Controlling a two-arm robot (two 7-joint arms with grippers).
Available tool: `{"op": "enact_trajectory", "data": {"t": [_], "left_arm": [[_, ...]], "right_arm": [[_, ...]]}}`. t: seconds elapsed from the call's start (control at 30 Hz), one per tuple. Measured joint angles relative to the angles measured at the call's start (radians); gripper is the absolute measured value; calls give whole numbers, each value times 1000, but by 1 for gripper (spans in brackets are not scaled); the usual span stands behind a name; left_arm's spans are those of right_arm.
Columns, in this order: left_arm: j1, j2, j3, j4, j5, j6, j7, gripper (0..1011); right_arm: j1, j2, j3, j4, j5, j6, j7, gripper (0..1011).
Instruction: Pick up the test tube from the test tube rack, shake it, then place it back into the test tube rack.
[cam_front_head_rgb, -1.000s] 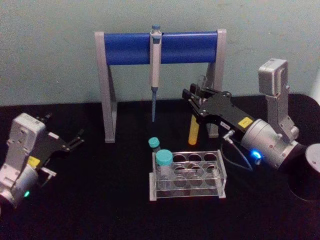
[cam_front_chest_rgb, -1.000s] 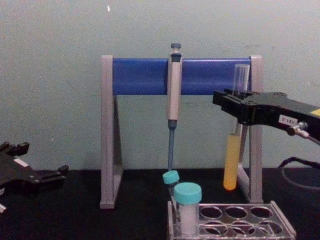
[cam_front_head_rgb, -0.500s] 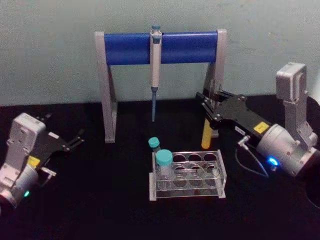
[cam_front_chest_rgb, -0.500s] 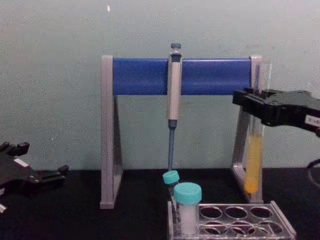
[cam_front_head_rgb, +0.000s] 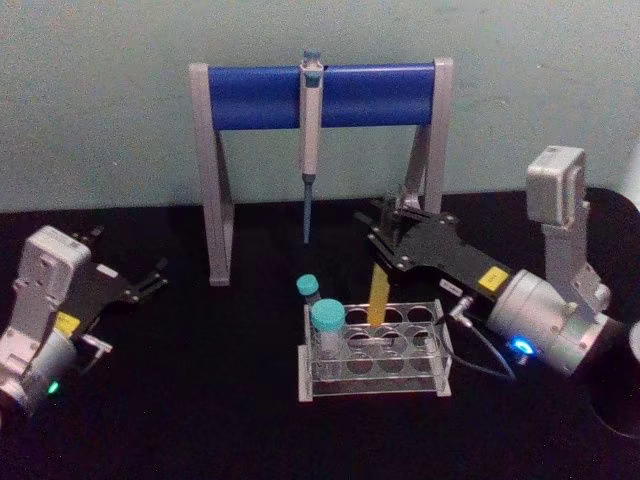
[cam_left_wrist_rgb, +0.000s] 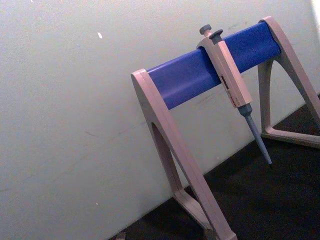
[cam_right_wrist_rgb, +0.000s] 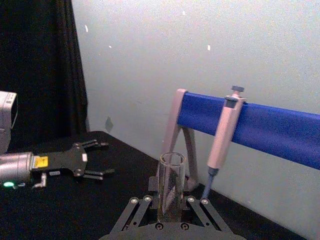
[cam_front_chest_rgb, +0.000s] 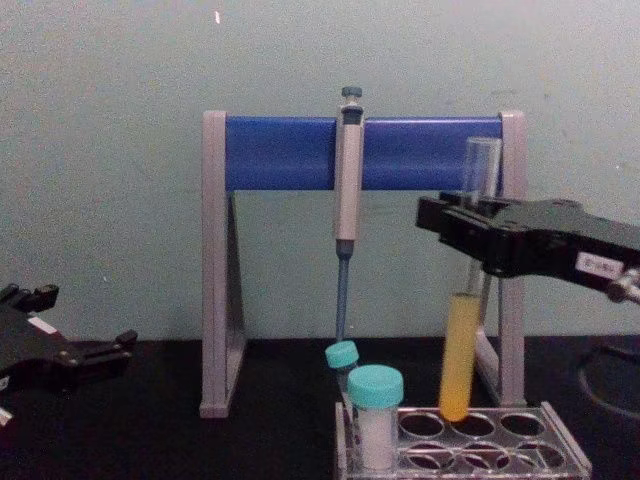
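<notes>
My right gripper (cam_front_head_rgb: 388, 235) is shut on the upper part of the test tube (cam_front_head_rgb: 378, 293), a clear glass tube with yellow-orange liquid in its lower part. The tube hangs nearly upright, tilted slightly. In the chest view the test tube (cam_front_chest_rgb: 459, 352) has its round bottom right at a back-row hole of the clear test tube rack (cam_front_chest_rgb: 470, 443), held by the right gripper (cam_front_chest_rgb: 470, 228). The right wrist view looks down on the tube's open mouth (cam_right_wrist_rgb: 171, 161) between the fingers. The test tube rack (cam_front_head_rgb: 443, 342) sits mid-table. My left gripper (cam_front_head_rgb: 145, 283) rests open at the far left.
Two teal-capped vials (cam_front_head_rgb: 327, 318) stand at the rack's left end. Behind the rack is a grey-legged stand with a blue crossbar (cam_front_head_rgb: 250, 97), and a grey pipette (cam_front_head_rgb: 310, 130) hangs from it. The stand's right leg (cam_front_chest_rgb: 512, 250) is just behind the held tube.
The right gripper swung right with the tube, then came back left. The tube's bottom now sits at the rack's back row. The left arm has not moved.
</notes>
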Motion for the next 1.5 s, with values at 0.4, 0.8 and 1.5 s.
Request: {"op": "enact_trajectory", "data": {"t": [0.4, 0.8, 1.5], "left_arm": [[0, 0, 0, 0, 0, 0, 0, 1001], [0, 0, 0, 0, 0, 0, 0, 1001], [0, 0, 0, 0, 0, 0, 0, 1001]], "right_arm": [[101, -52, -30, 112, 0, -26, -5, 233], [101, -50, -3, 125, -14, -23, -44, 233], [90, -50, 6, 112, -18, -20, -39, 233]]}}
